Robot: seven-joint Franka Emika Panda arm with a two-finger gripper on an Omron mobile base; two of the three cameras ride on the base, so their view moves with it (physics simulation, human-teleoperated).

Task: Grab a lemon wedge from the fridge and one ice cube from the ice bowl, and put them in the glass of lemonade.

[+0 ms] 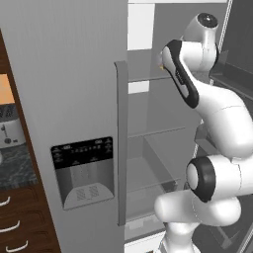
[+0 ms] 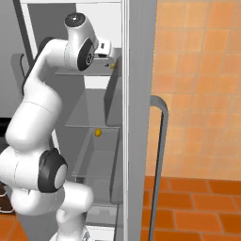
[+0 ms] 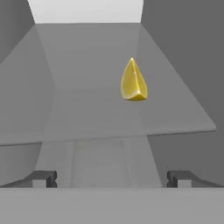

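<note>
One lemon wedge sits on fridge shelf, door open so arm can reach in. Gripper points at wedge, not touching, jaws spread wide and holding nothing (ready to close round it).

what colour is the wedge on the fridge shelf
Bright yellow; the lemon wedge shows best in the hand view, lying on a grey shelf.
</note>
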